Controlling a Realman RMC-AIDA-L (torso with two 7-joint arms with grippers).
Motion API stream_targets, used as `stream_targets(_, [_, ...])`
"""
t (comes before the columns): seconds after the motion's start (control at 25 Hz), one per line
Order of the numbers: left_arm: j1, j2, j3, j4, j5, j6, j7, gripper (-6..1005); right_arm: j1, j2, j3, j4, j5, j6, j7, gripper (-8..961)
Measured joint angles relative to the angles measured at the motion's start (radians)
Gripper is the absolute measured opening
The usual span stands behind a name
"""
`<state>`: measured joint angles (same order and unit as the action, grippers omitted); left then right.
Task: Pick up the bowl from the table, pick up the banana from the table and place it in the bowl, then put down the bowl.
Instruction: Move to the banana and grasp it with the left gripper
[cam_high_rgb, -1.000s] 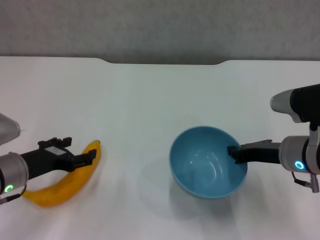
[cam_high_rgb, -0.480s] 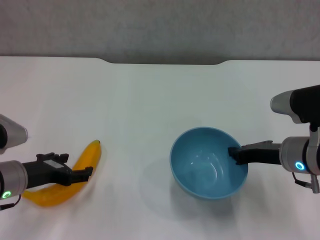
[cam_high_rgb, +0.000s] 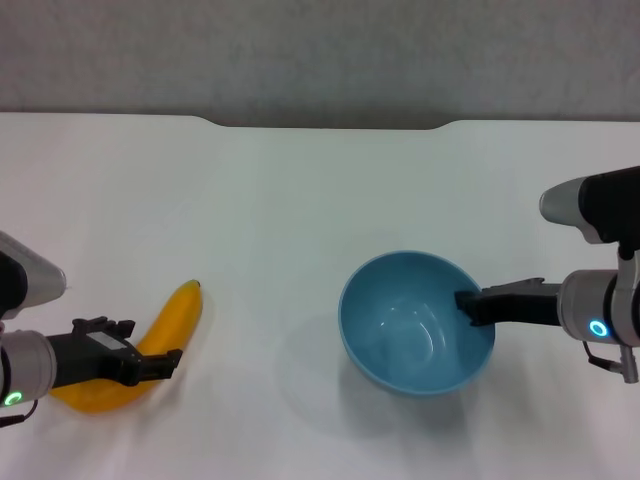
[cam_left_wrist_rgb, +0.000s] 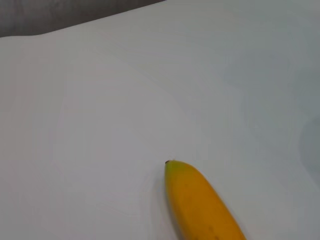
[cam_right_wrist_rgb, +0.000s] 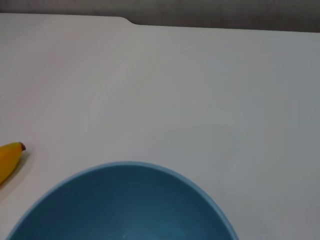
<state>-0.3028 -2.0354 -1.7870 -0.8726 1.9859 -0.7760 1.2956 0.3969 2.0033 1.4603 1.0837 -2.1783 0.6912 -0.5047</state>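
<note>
The light blue bowl (cam_high_rgb: 415, 320) is held by its right rim in my right gripper (cam_high_rgb: 468, 305), which is shut on it; its shadow falls on the white table (cam_high_rgb: 300, 190) a little to its left, and it still rests on the top. The bowl also fills the near part of the right wrist view (cam_right_wrist_rgb: 125, 205). The yellow banana (cam_high_rgb: 182, 308) lies on the table at the left. My left gripper (cam_high_rgb: 152, 342) is open, its fingers astride the banana's middle. The left wrist view shows the banana's dark-tipped end (cam_left_wrist_rgb: 200, 205). The right wrist view shows that tip too (cam_right_wrist_rgb: 7, 160).
The table's far edge has a shallow notch (cam_high_rgb: 325, 125) with a grey wall behind it. Bare white tabletop lies between the banana and the bowl.
My left gripper has drawn back toward me and sunk along the banana, from near its tip to its middle. The banana has stayed put. The bowl and right gripper have barely moved.
</note>
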Motion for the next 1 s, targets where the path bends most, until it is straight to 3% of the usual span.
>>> stream_targets(0.48, [-0.043, -0.002, 0.002, 0.054, 0.112, 0.013, -0.069, 745, 0.001, 0.0, 0.002, 0.003, 0.003, -0.001, 0.0, 31])
stream_targets(1.0, [-0.042, -0.005, 0.059, 0.059, 0.105, 0.09, -0.077, 735, 0.0, 0.002, 0.002, 0.008, 0.002, -0.004, -0.001, 32])
